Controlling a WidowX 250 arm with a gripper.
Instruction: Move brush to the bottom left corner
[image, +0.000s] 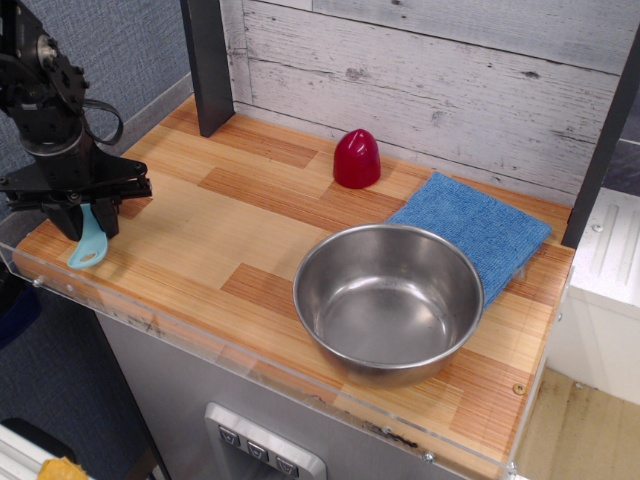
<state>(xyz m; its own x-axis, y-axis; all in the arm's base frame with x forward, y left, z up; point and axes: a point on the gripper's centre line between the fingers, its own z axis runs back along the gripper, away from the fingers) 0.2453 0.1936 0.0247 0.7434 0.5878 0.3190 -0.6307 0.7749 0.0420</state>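
The light-blue brush (88, 246) hangs handle-down, its oval-holed end touching or just above the wood tabletop at the bottom left corner (45, 252). Its bristle end is hidden between the fingers. My black gripper (87, 217) is directly above the corner and shut on the brush's upper end.
A red dome-shaped object (356, 158) stands at the back. A blue cloth (476, 228) lies at the right, and a steel bowl (388, 300) sits in front of it. A dark post (208, 62) stands at the back left. A clear acrylic rim (200, 330) edges the front.
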